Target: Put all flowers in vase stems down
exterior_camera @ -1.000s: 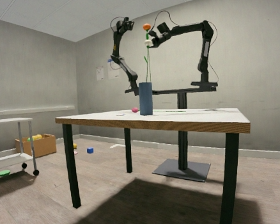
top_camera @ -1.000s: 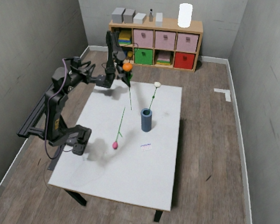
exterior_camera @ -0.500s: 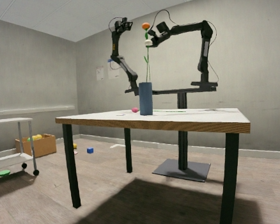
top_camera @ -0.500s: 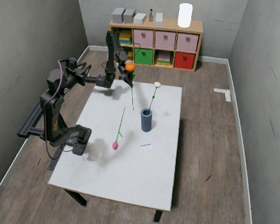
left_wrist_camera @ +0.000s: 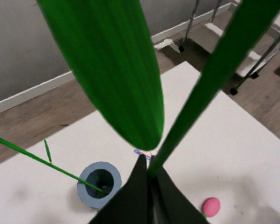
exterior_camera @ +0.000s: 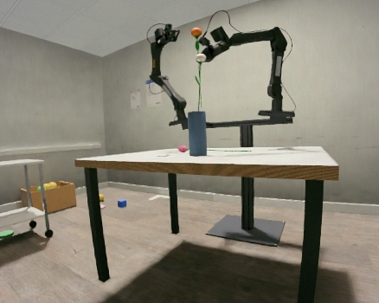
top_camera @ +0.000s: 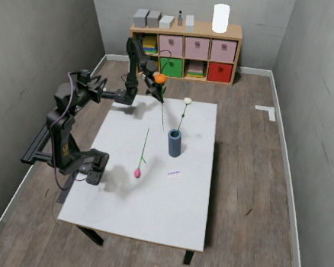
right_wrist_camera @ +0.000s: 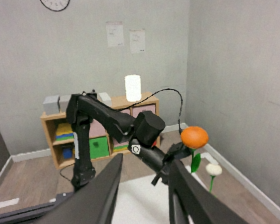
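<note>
The blue vase [top_camera: 175,146] [exterior_camera: 197,134] [left_wrist_camera: 83,187] stands upright on the table. The white flower [top_camera: 187,101] [exterior_camera: 200,57] [right_wrist_camera: 213,170] leans in it, stem down. The pink flower [top_camera: 137,173] [exterior_camera: 183,148] [left_wrist_camera: 211,206] lies on the table. My left gripper [top_camera: 162,101] [left_wrist_camera: 146,162] is shut on the stem of the orange flower [top_camera: 160,78] [exterior_camera: 196,32] [right_wrist_camera: 194,137], bloom up. The stem hangs straight above the table, beside the vase. My right gripper [top_camera: 104,85] [exterior_camera: 177,35] is partly open and empty, high near the arm bases.
A small printed card [top_camera: 175,175] lies on the table [top_camera: 149,213] near the vase. The shelf unit [top_camera: 184,32] stands behind the table in the top view. A white cart [exterior_camera: 14,164] and a box of balls [exterior_camera: 57,198] stand at the left of the exterior view.
</note>
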`<action>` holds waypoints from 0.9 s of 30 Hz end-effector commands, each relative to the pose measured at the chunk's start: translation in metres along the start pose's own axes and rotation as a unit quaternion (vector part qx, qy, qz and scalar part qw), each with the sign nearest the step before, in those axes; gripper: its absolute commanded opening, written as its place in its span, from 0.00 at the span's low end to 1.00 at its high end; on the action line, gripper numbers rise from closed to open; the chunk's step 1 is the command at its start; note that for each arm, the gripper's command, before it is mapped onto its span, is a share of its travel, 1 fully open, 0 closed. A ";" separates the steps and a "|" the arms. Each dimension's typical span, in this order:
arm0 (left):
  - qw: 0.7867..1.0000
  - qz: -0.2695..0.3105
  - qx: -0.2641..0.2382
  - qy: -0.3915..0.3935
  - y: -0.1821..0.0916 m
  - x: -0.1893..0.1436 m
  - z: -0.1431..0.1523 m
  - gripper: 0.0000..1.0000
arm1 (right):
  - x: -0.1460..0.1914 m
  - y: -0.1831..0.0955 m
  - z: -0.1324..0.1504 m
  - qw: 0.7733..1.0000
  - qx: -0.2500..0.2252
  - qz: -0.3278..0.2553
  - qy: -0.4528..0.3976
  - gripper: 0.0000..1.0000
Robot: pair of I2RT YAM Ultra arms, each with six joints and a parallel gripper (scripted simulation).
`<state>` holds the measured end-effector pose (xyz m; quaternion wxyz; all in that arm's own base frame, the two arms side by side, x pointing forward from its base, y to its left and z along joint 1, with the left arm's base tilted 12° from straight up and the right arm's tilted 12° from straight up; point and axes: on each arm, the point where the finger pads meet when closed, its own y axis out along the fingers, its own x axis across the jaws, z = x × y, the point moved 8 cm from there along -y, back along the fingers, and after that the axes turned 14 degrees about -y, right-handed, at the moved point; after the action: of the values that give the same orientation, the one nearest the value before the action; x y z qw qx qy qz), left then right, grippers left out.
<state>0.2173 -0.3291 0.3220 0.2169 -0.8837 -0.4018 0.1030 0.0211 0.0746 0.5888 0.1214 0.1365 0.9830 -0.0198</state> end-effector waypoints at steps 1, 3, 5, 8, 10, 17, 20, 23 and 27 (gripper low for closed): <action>1.000 0.004 -0.017 -0.003 0.000 0.002 -0.014 0.00 | 0.000 0.002 -0.006 1.000 -0.007 -0.001 0.003 0.30; 1.000 0.001 -0.018 -0.005 0.003 0.005 -0.016 0.00 | 0.000 0.002 -0.006 1.000 -0.007 -0.001 0.003 0.30; 1.000 -0.004 -0.020 -0.008 0.006 0.010 -0.020 0.00 | 0.000 0.002 -0.006 1.000 -0.007 -0.001 0.003 0.30; 1.000 -0.013 -0.020 -0.012 0.010 0.018 -0.025 0.00 | 0.000 0.002 -0.006 1.000 -0.007 -0.001 0.003 0.30; 1.000 -0.017 -0.019 -0.014 0.012 0.022 -0.027 0.00 | 0.000 0.002 -0.006 1.000 -0.007 -0.001 0.003 0.30; 0.999 -0.016 -0.024 -0.014 0.009 0.019 -0.030 0.00 | 0.000 0.002 -0.006 1.000 -0.007 0.000 0.003 0.30; 0.999 -0.016 -0.026 -0.016 0.010 0.019 -0.031 0.00 | 0.000 0.002 -0.006 1.000 -0.007 0.000 0.003 0.30; 0.999 -0.026 -0.023 -0.020 0.018 0.028 -0.031 0.00 | 0.000 0.002 -0.006 1.000 -0.007 0.000 0.003 0.30; 0.999 -0.037 -0.024 -0.025 0.024 0.038 -0.037 0.00 | 0.000 0.002 -0.006 1.000 -0.007 0.000 0.003 0.30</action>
<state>0.2636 -0.3250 0.3258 0.2091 -0.8658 -0.4405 0.1126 0.0207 0.0747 0.5888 0.1213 0.1359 0.9831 -0.0197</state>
